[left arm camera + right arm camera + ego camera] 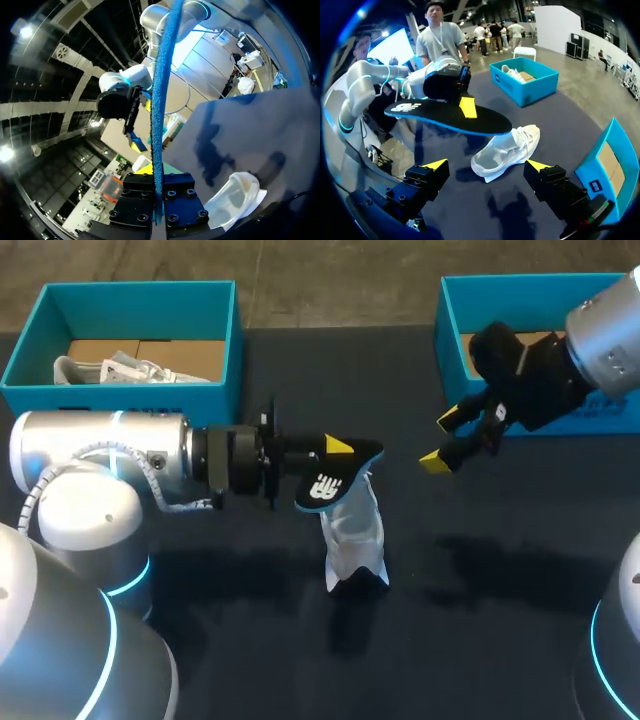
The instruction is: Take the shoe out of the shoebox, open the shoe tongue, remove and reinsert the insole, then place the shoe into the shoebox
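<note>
Since the shoe (352, 540) lies out on the table (480, 580) and the left gripper (335, 452) pinches the pulled-out insole (330, 485) just above it, while the right gripper (440, 440) hangs open, I think putting the insole back and packing the shoe away are left to do.

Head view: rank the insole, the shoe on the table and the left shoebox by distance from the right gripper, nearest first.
From the right gripper:
1. insole, raised off the table, just to its left.
2. shoe, on the table under the insole, nearer the robot.
3. left shoebox, at the table's far left.
</note>
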Robot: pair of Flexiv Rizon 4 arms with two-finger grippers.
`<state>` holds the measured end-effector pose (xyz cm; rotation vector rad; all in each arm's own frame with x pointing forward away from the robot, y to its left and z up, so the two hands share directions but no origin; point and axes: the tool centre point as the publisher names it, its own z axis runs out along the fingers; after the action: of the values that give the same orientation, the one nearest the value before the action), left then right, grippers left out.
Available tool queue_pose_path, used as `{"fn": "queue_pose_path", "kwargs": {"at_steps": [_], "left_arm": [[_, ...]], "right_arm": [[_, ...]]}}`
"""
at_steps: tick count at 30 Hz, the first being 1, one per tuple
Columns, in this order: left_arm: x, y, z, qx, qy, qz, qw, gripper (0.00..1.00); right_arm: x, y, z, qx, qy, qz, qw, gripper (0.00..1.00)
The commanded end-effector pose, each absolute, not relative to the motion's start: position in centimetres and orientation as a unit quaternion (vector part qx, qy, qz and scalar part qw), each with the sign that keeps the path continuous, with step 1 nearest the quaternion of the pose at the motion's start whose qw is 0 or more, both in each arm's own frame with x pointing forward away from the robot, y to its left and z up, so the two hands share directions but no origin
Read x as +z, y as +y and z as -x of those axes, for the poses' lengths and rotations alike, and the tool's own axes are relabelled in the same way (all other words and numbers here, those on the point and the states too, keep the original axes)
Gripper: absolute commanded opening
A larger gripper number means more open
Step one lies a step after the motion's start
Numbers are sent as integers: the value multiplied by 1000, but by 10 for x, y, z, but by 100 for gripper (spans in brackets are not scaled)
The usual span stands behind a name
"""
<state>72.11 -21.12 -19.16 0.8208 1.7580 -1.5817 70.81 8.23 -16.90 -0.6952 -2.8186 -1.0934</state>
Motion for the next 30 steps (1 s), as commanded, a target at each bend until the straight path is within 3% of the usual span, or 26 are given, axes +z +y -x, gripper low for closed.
{"fn": "queue_pose_path", "kwargs": {"at_steps": [1, 12, 20, 30], "left_arm": [[-194, -211, -713, -599, 673, -300, 312, 0], [-200, -205, -693, -625, 669, -252, 315, 0], [-210, -205, -687, -625, 674, -237, 313, 0], [-219, -205, -686, -623, 680, -227, 312, 0]], "right_arm": [[-168, 84, -709, -346, -911, 225, 21, 100], [-168, 84, -709, -346, -911, 225, 21, 100], [-176, 81, -710, -328, -934, 130, -51, 100], [-190, 82, -697, -305, -950, 22, -65, 100]]}}
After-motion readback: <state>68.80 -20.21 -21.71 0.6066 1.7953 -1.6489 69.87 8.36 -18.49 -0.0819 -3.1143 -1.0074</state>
